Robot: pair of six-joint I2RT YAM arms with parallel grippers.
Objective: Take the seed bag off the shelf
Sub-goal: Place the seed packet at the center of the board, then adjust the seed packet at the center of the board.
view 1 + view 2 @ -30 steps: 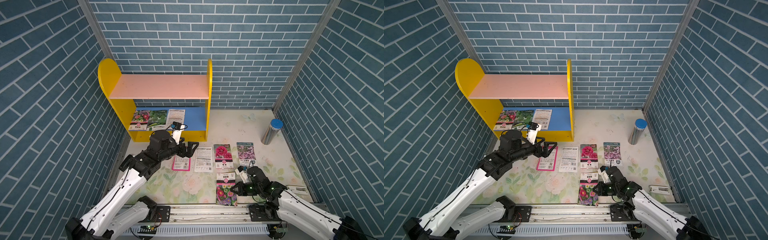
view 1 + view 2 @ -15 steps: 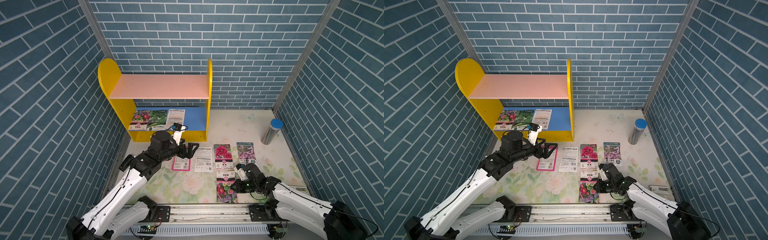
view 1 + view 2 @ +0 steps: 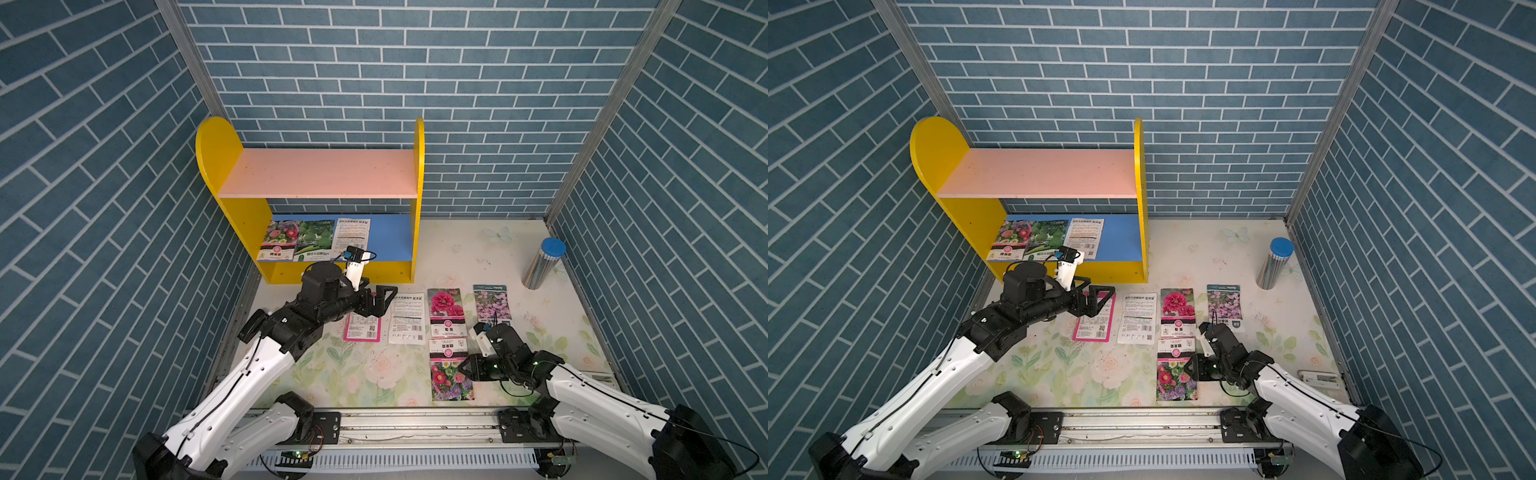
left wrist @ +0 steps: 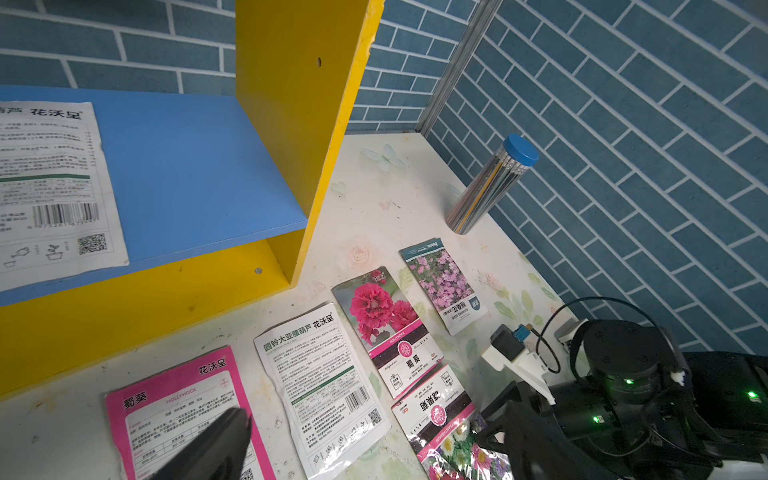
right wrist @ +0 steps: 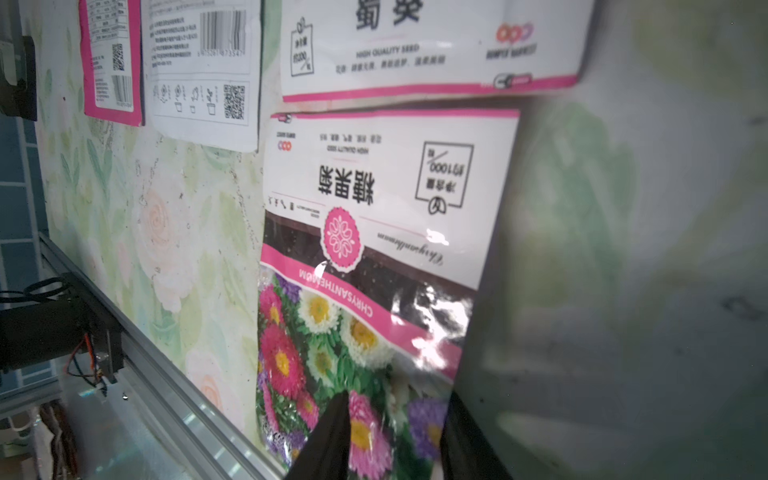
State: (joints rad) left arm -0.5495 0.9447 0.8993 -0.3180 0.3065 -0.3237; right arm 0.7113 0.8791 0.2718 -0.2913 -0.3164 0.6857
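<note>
On shelf (image 3: 216, 158), blue lower board, lie 3 seed bags (image 3: 314, 239). L gripper (image 3: 384, 302) gapes wide just in front, above table pkts (image 3: 409, 320); R gripper (image 3: 464, 368) parted astride chrysanthemum pkt (image 3: 449, 380). Best bet: L enters low, pinches one bag's front edge.

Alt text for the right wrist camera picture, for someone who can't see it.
A chrysanthemum seed bag lies on the floral table, the right gripper open with its two dark fingers over the bag's flowered end. Beyond it lie a pink-edged packet, a white packet and a pink packet.
</note>
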